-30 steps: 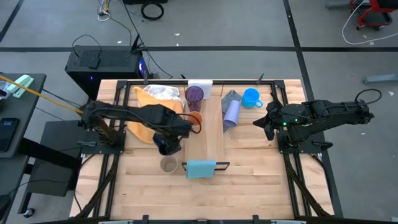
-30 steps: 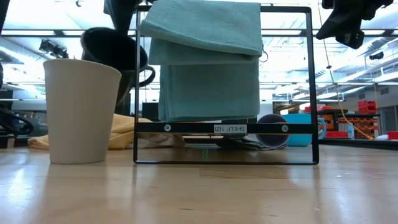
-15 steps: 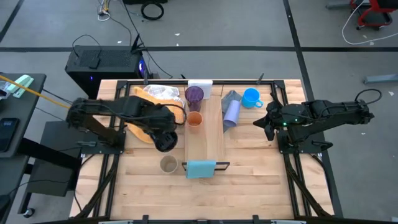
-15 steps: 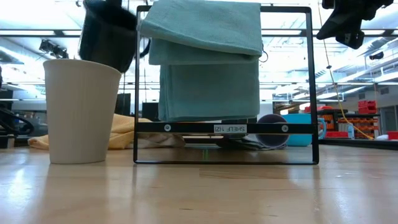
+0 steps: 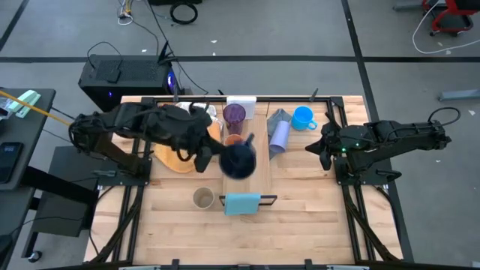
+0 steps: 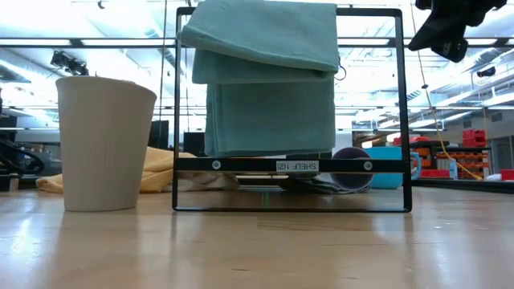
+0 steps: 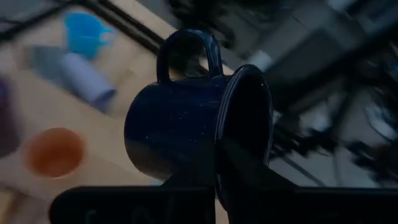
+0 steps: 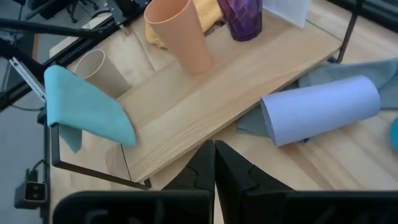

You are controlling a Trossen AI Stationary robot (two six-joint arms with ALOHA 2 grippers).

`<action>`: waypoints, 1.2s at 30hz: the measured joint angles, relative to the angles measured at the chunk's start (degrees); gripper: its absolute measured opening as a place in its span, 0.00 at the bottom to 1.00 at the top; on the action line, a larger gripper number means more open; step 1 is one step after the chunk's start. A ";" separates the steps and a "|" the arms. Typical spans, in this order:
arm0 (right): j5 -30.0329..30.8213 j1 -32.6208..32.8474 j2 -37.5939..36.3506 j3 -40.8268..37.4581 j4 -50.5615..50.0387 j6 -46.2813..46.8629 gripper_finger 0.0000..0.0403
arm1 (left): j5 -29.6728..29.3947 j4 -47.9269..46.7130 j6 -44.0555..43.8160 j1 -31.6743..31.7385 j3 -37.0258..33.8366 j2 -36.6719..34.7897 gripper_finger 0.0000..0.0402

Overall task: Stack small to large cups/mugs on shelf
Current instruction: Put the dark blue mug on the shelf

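- The left hand is clamped on the rim of the navy mug, carrying it in the air over the shelf.
- Below it, the orange cup and dark purple tumbler stand on the plank toward its white end; bare board lies toward the light-blue end.
- The mug's axis lies tilted, so it likely needs uprighting before being set down.
- The right hand, shut and empty, waits off to the right, nearer the lying lavender cup and bright blue mug; the beige cup stands on the desk.

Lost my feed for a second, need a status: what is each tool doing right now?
Left tool: shut on the navy mug, held above the shelf.
Right tool: shut, holding nothing, waiting at the table's right side.
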 joint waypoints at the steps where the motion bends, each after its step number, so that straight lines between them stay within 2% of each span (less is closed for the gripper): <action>1: -0.02 0.00 0.00 0.00 0.28 -1.37 0.02 | 1.69 0.10 0.13 -0.10 0.01 0.48 0.03; 6: -2.92 0.00 -0.11 0.00 6.11 -8.29 0.04 | 12.42 1.17 2.13 -1.27 -0.14 4.35 0.03; 11: -20.05 -0.04 0.98 0.00 21.69 -13.65 0.06 | 21.25 6.63 3.92 -1.28 -0.12 7.49 0.03; 14: -29.66 -0.02 2.58 0.00 31.07 -14.33 0.06 | 22.22 6.35 4.87 -0.39 -0.12 8.38 0.03; 16: -33.06 -0.02 3.72 0.02 36.17 -14.33 0.06 | 22.24 5.08 5.50 0.40 -0.12 8.37 0.03; 20: -35.40 -0.03 6.95 0.02 38.97 -15.02 0.11 | 23.18 5.32 6.73 2.15 -0.12 8.34 0.03; 25: -35.88 -0.05 12.11 0.02 39.78 -18.37 0.21 | 24.52 5.45 6.71 2.58 -0.12 8.28 0.03; 30: -36.06 -1.20 16.15 0.39 49.60 -16.74 0.32 | 25.43 5.59 6.17 2.56 -0.12 8.28 0.03; 33: -36.52 -3.11 18.31 3.44 51.38 -14.13 0.36 | 26.57 5.58 5.94 2.56 -0.12 8.28 0.03; 36: -39.75 -4.25 20.99 7.55 50.31 -14.73 0.38 | 27.42 5.56 5.51 2.61 -0.12 8.28 0.03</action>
